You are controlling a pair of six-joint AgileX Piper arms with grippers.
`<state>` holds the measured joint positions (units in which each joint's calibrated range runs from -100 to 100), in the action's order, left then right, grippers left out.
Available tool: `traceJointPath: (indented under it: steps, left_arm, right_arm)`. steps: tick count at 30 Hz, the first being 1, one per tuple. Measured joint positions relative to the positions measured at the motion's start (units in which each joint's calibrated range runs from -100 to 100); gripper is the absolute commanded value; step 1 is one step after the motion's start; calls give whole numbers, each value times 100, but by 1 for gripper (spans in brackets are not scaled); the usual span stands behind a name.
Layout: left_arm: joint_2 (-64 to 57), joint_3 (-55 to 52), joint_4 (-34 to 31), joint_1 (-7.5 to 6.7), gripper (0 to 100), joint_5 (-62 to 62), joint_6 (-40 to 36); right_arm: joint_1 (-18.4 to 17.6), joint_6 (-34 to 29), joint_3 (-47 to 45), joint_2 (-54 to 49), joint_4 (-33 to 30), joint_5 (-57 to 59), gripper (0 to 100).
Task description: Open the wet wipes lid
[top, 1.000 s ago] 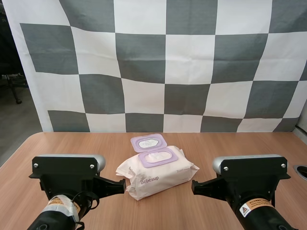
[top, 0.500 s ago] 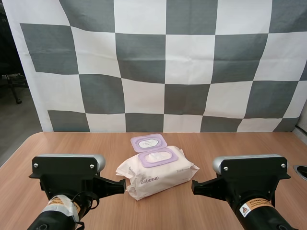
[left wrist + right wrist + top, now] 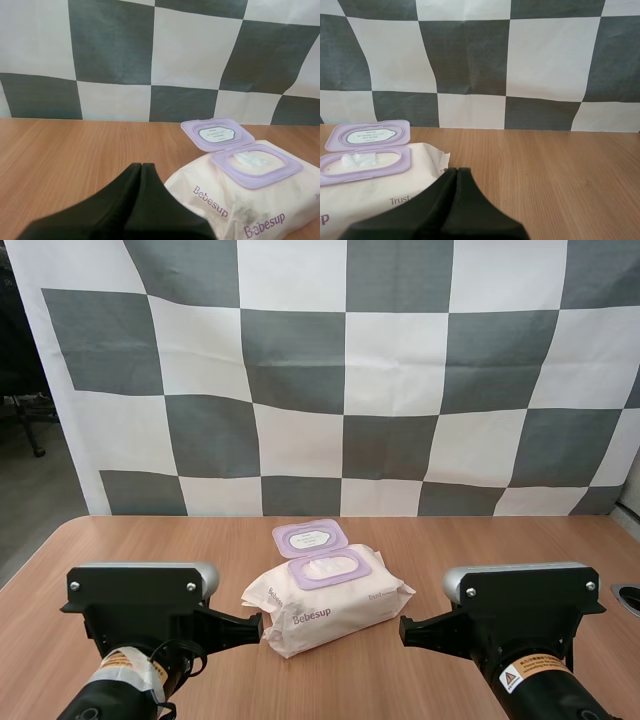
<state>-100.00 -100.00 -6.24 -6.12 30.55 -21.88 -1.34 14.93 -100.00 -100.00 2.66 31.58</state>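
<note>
A cream pack of wet wipes [image 3: 325, 605] lies in the middle of the wooden table [image 3: 430, 540], between my two arms. Its purple lid [image 3: 310, 537] is flipped back and lies flat behind the purple-rimmed opening [image 3: 330, 567], where white wipes show. My left gripper [image 3: 141, 167] is shut, its fingers together as one dark wedge just short of the pack's near-left corner [image 3: 190, 187]. My right gripper [image 3: 458, 172] is shut too, a dark wedge near the pack's right end [image 3: 427, 162]. The open lid [image 3: 216, 133] [image 3: 368, 135] shows in both wrist views.
Both arm bases [image 3: 140, 590] [image 3: 520, 590] sit at the near edge of the table, left and right of the pack. A dark round hole [image 3: 630, 595] sits at the table's right edge. Bare wood stretches behind and to both sides of the pack.
</note>
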Motion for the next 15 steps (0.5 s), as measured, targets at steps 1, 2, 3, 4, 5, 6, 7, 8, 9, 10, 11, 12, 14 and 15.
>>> traceJointPath:
  steps: [1, 2, 3, 4, 5, 6, 7, 8, 9, 10, 11, 12, 14, 15]
  left_arm:
    - [0, 0, 14, 0, 0, 28, -29]
    - [0, 0, 14, 0, 0, 44, -71]
    - [0, 0, 14, 0, 0, 44, -96]
    - [0, 0, 14, 0, 0, 55, -109]
    - [0, 0, 14, 0, 0, 55, -109]
    - [0, 0, 14, 0, 0, 55, -109]
    - [0, 0, 14, 0, 0, 55, -109]
    - [0, 0, 14, 0, 0, 55, -109]
    - [0, 0, 14, 0, 0, 55, -109]
    - [0, 0, 14, 0, 0, 55, -109]
    - [0, 0, 14, 0, 0, 55, -109]
    - [0, 0, 14, 0, 0, 55, -109]
    - [0, 0, 14, 0, 0, 55, -109]
    - [0, 0, 14, 0, 0, 55, -109]
  right_arm:
    - [0, 0, 0, 0, 0, 0, 0]
    - [0, 0, 0, 0, 0, 0, 0]
    - [0, 0, 0, 0, 0, 0, 0]
    - [0, 0, 0, 0, 0, 0, 0]
    - [0, 0, 0, 0, 0, 0, 0]
    - [0, 0, 0, 0, 0, 0, 0]
    - [0, 0, 0, 0, 0, 0, 0]
    - [0, 0, 0, 0, 0, 0, 0]
    - [0, 0, 0, 0, 0, 0, 0]
    - [0, 0, 0, 0, 0, 0, 0]
    - [0, 0, 0, 0, 0, 0, 0]
    - [0, 0, 0, 0, 0, 0, 0]
    - [0, 0, 0, 0, 0, 0, 0]
    - [0, 0, 0, 0, 0, -11, 0]
